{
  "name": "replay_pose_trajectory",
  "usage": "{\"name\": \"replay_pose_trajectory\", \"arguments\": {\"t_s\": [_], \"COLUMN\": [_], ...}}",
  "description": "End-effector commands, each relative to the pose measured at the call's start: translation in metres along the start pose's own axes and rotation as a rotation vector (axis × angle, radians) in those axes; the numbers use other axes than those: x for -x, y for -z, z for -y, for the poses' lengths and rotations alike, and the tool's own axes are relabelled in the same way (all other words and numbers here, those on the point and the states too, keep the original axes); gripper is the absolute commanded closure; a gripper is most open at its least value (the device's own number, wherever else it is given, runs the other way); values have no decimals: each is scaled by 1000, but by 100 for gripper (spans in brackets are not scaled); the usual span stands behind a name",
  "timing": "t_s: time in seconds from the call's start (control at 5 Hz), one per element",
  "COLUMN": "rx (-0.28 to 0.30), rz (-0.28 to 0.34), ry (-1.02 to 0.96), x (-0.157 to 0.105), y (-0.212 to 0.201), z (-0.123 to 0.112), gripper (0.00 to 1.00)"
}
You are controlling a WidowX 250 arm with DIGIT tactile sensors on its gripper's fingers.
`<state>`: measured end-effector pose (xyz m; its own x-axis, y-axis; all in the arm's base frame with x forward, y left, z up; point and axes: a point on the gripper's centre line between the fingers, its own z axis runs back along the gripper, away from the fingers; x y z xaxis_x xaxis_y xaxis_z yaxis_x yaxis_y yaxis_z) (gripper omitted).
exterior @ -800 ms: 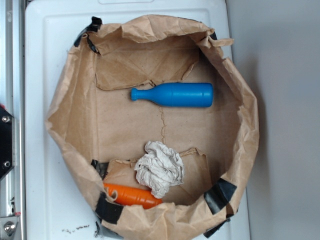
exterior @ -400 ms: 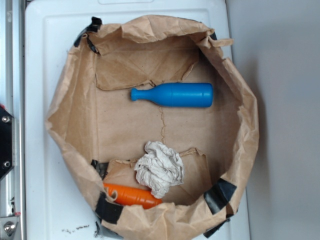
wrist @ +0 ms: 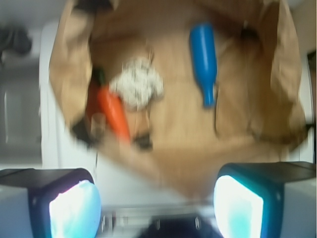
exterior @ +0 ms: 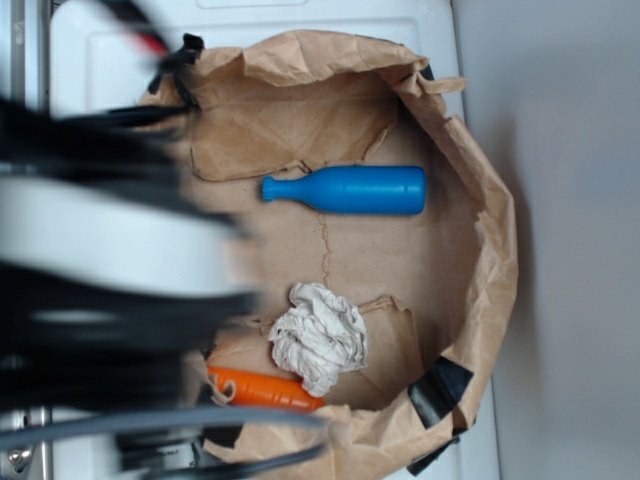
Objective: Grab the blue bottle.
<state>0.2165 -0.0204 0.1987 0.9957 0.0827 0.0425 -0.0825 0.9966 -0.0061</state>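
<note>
Nearest the wrist camera: gripper (wrist: 156, 198) spread wide, its two fingers (wrist: 74, 206) at the lower corners of the frame with glowing pale pads and nothing held between them. Just past the fingers, the near edge of a crumpled brown paper enclosure (wrist: 64, 74), folded up into low walls and patched with black tape. Inside on the left of the wrist view, the orange toy carrot lying tilted beside a crumpled white paper wad (wrist: 137, 84), the two touching or nearly so; blur prevents saying which. Farther in and to the right, the blue bottle (wrist: 204, 59) lying on its side on the paper floor, neck pointing toward the camera, well apart from the wad and the orange carrot, untouched. In the exterior view, a large motion-blurred mass of black and white arm (exterior: 110, 250) covering the left of the frame, overlapping the left wall of the paper enclosure (exterior: 490, 270). Beyond it, the blue bottle (exterior: 350, 189) lying horizontal in the upper middle of the enclosure, neck to the left; the white wad (exterior: 320, 337) below it, the orange carrot (exterior: 265, 390) against the lower wall. Underneath everything, a white surface (exterior: 100, 60).
</note>
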Motion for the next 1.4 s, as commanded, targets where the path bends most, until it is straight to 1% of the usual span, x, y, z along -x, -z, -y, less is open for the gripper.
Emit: {"name": "replay_pose_trajectory", "arguments": {"t_s": [0.0, 0.4, 0.6, 0.8, 1.0, 1.2], "rx": [-1, -1, 40, 27, 31, 71], "rz": [110, 110, 138, 140, 194, 259], "ry": [-245, -245, -336, -398, -339, -144], "x": [-35, -35, -50, -60, -71, -86], "y": [3, 3, 27, 44, 64, 80], "z": [-21, -21, -28, -41, -56, -73], "gripper": [0, 0, 0, 0, 0, 0]}}
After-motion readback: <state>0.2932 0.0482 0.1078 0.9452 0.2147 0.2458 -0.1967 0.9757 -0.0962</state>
